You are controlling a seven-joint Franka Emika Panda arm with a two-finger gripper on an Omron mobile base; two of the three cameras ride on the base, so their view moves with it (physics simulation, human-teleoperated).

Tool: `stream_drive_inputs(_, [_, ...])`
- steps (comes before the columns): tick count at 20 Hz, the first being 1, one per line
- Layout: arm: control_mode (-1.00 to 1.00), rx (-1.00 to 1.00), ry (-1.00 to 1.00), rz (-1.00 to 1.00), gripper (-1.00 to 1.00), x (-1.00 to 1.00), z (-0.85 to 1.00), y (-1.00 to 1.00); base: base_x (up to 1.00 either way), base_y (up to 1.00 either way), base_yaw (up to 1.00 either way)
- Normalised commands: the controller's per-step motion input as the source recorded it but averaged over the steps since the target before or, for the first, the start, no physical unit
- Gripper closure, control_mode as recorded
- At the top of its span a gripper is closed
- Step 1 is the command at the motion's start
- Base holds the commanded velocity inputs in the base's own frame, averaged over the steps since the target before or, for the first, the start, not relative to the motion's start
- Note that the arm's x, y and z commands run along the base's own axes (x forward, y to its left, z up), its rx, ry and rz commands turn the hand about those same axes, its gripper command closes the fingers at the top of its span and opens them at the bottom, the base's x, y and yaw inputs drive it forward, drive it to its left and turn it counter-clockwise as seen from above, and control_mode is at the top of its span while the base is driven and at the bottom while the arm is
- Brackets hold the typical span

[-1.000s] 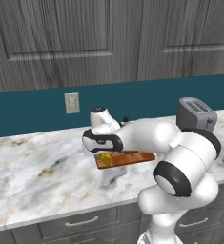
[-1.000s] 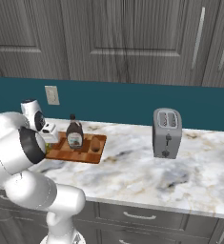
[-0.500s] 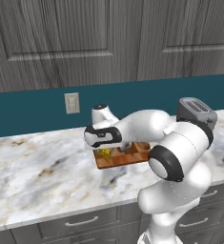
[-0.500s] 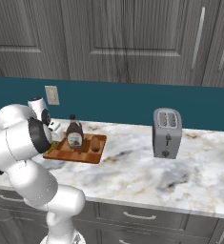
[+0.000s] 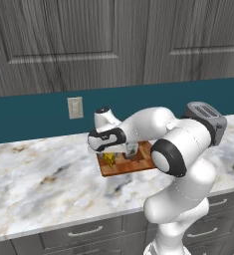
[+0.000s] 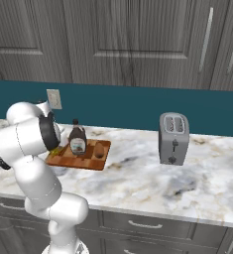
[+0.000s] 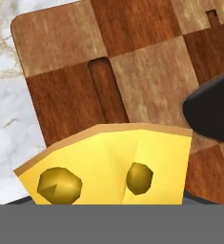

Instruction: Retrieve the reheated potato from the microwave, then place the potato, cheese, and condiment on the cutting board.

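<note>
In the left base view the pincer (image 5: 114,155) hangs over the near-left part of the cutting board (image 5: 138,164), and the yellow cheese (image 5: 109,159) sits right at its tips, low over the wood; whether the fingers press it I cannot tell. The board lies on the marble table (image 5: 39,184), a toaster (image 5: 208,119) far off beyond the arm.

In the right base view the condiment (image 6: 77,141) and the potato (image 6: 98,150) stand on the board just beyond the hand.

In the hand view the cheese (image 7: 113,164) lies directly ahead of the pincer over the board (image 7: 61,43).
</note>
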Motion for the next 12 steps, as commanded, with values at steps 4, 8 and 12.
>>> stream_drive_inputs(4, [-1.00,0.00,-0.04,-0.10,1.00,0.08,-0.17,0.00,0.00,0.00,0.00])
stream_drive_inputs(8, [-1.00,0.00,-0.03,-0.09,1.00,0.14,-0.17,0.00,0.00,0.00,0.00])
stream_drive_inputs(12, [-1.00,0.00,-0.02,-0.06,1.00,0.09,-0.18,-0.06,0.00,0.00,0.00])
